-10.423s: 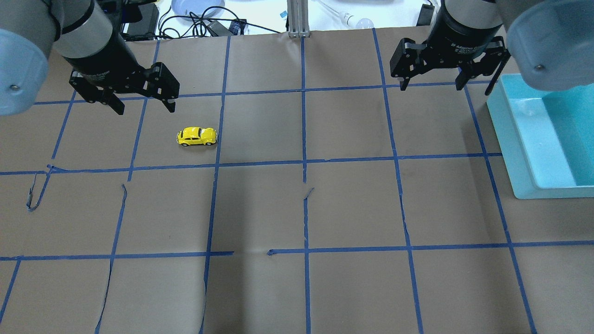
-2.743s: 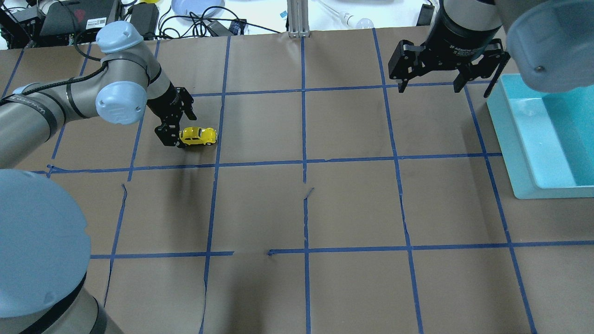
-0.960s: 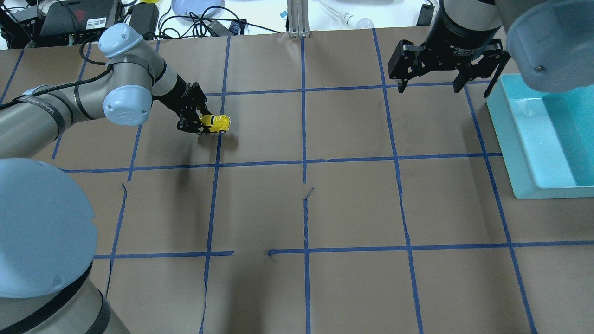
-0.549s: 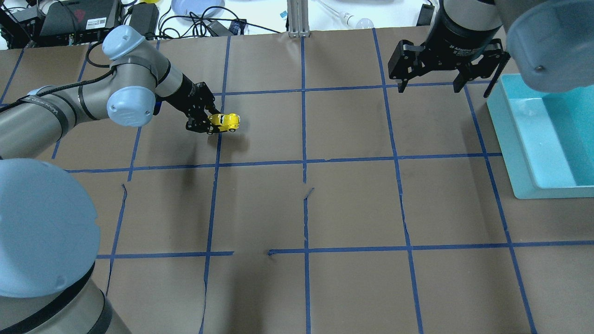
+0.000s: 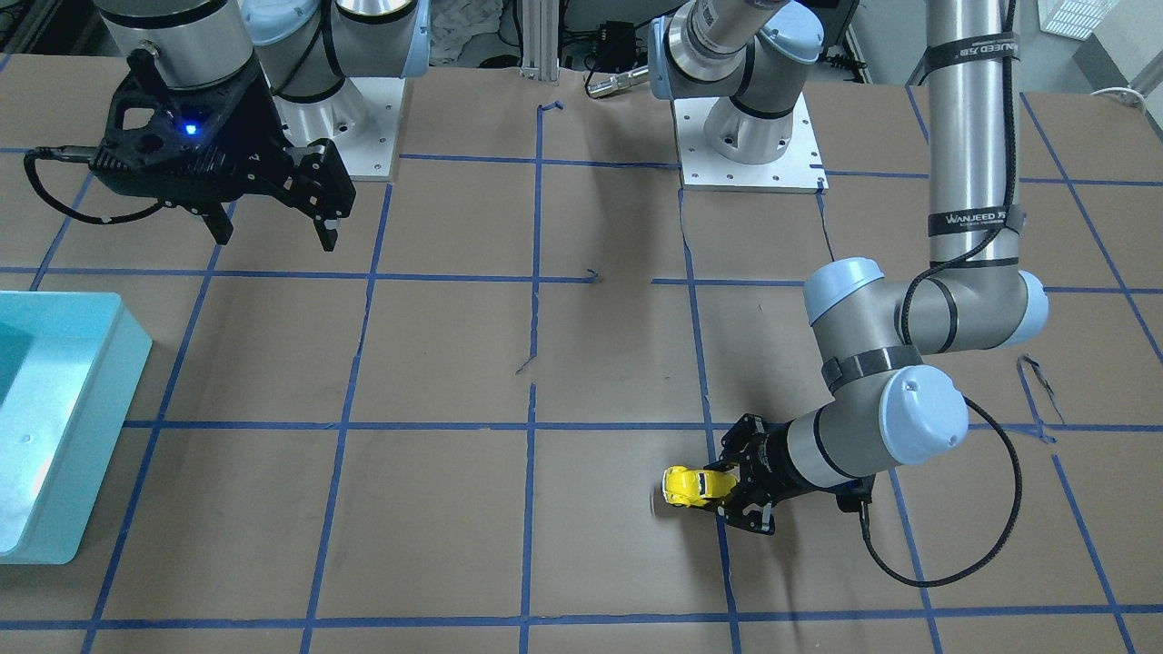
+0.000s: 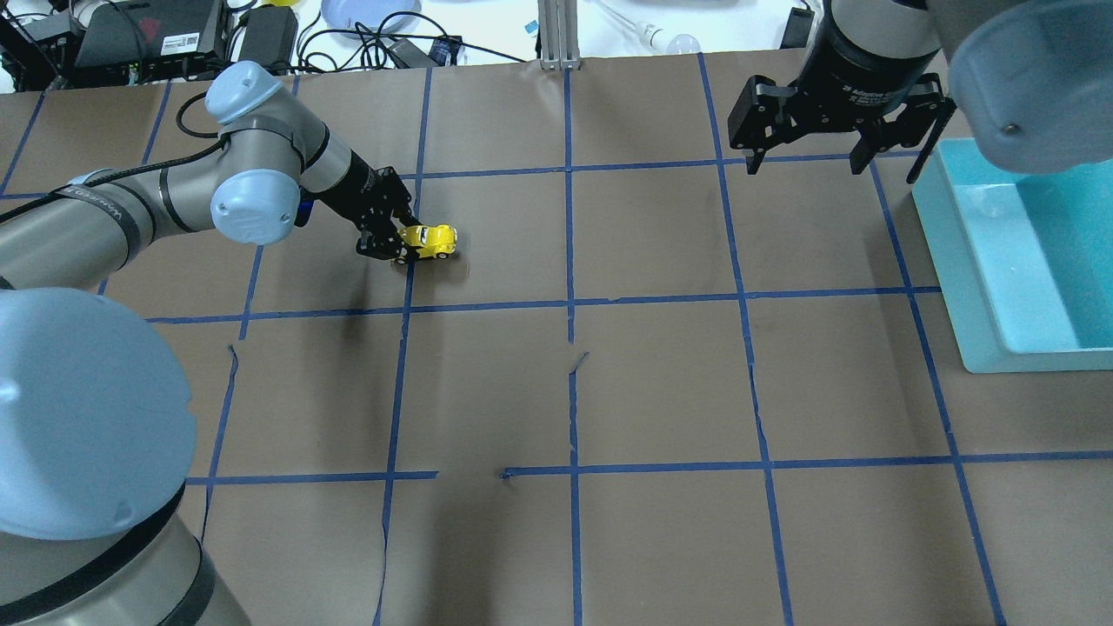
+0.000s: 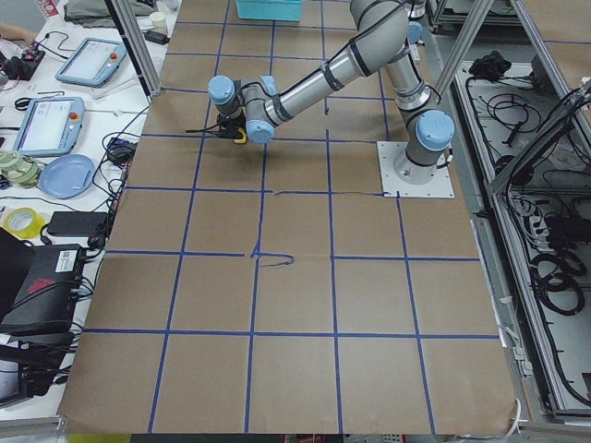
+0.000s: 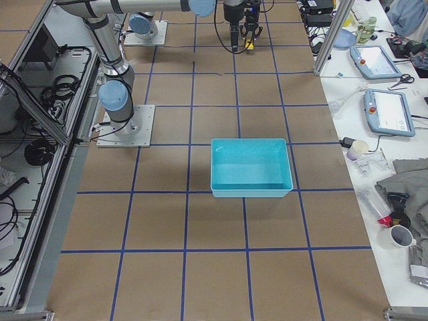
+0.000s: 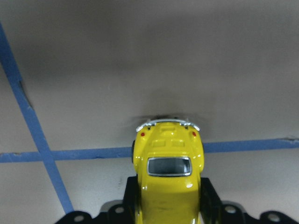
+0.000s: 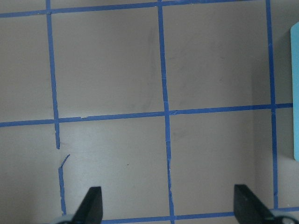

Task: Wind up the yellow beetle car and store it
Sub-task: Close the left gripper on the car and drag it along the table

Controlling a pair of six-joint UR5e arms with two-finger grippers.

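Note:
The yellow beetle car (image 6: 429, 241) is held low over the brown paper table by my left gripper (image 6: 402, 243), whose fingers are shut on its sides. It also shows in the front view (image 5: 688, 486) and in the left wrist view (image 9: 168, 172), where black pads (image 9: 211, 196) flank the body. In the left side view the car (image 7: 239, 136) is a small yellow spot at the arm's tip. My right gripper (image 6: 836, 156) hangs open and empty high at the far right, next to the teal bin (image 6: 1009, 261). Its fingertips (image 10: 93, 205) show over bare paper.
The teal bin (image 5: 54, 418) is an open box at the table's right edge in the overhead view, also seen from the right side (image 8: 251, 167). Blue tape lines (image 6: 569, 304) grid the paper. Cables and devices (image 6: 261, 35) lie beyond the far edge.
My left gripper came down, shut on the car and carried it rightward across the tape line; in the last half second it moved slightly right and lower. The right arm has not moved.

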